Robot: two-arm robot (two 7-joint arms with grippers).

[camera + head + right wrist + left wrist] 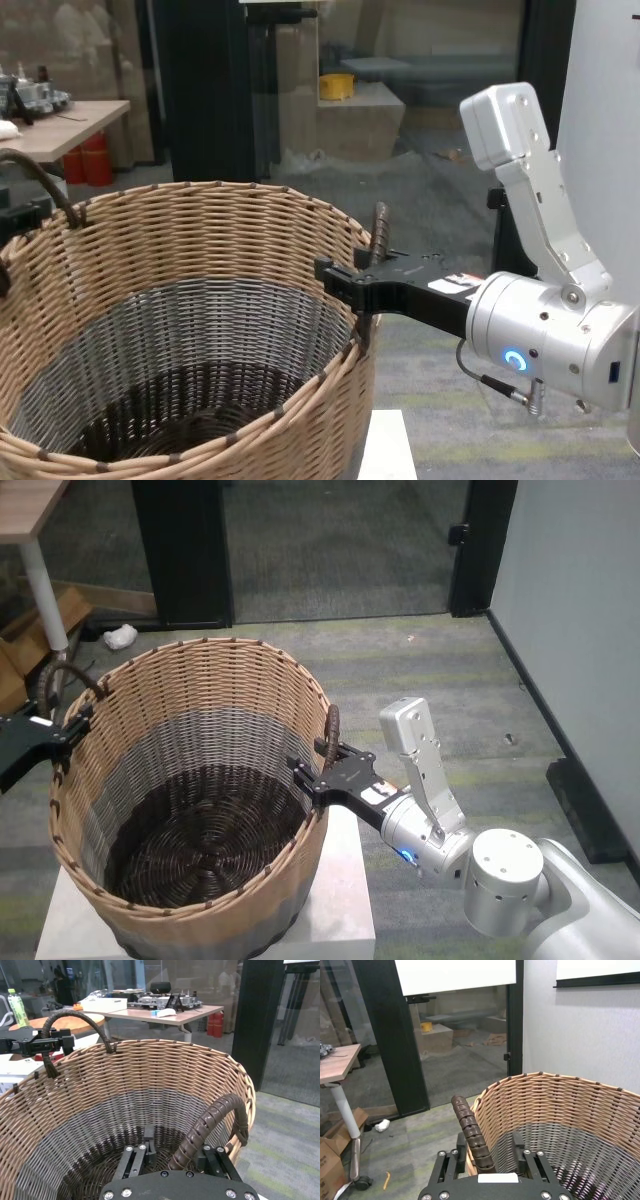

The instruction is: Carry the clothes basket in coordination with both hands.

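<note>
The clothes basket is large, round and woven, with a tan top band, a grey middle and a dark base. It is over a white block. My left gripper is at the basket's left rim, open around the left loop handle. The left wrist view shows that handle between my fingers. My right gripper is at the right rim, open around the right loop handle. It shows in the right wrist view and the chest view. The basket is empty.
A desk leg and a cardboard box stand at the far left. A black door frame and glass are behind the basket. A wall runs along the right, and carpet lies between.
</note>
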